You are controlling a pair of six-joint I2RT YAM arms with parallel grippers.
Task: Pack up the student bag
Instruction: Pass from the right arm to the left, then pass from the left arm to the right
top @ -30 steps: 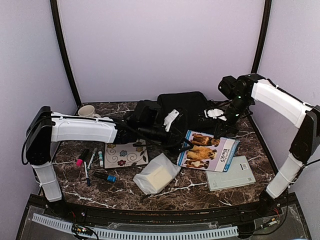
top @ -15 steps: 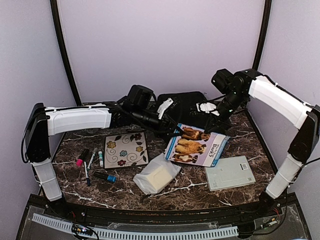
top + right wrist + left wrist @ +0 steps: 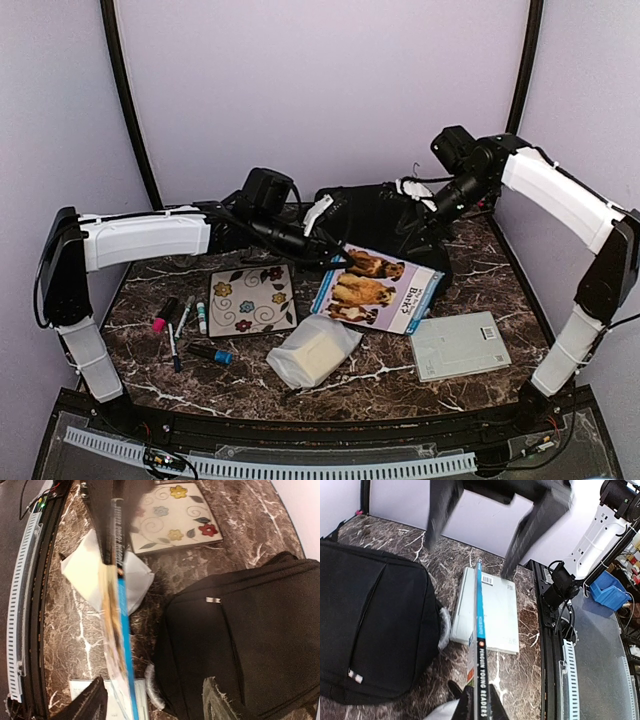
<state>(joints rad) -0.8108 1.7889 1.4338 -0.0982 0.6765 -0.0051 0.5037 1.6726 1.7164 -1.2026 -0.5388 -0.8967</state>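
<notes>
The student bag [image 3: 385, 215] is a large black backpack lying at the back centre; it also fills the left of the left wrist view [image 3: 370, 630] and the right of the right wrist view [image 3: 245, 635]. A blue dog picture book [image 3: 372, 290] is held up tilted in front of it. My left gripper [image 3: 337, 253] is shut on the book's upper left corner, and the spine [image 3: 480, 645] runs edge-on out of its fingers [image 3: 465, 707]. My right gripper [image 3: 425, 205] hovers over the bag, open [image 3: 157, 702], with the book's edge [image 3: 121, 630] near its left finger but not pinched.
A floral notebook [image 3: 252, 297] and several markers [image 3: 180, 320] lie at the left. A white plastic-wrapped pack [image 3: 313, 350] sits front centre, and a pale booklet [image 3: 460, 345] front right. The table's near edge has a black rail with a white cable track [image 3: 570, 670].
My left gripper swung to the book and shut on its corner. My right gripper let go of the book and opened. The book has shifted left and up.
</notes>
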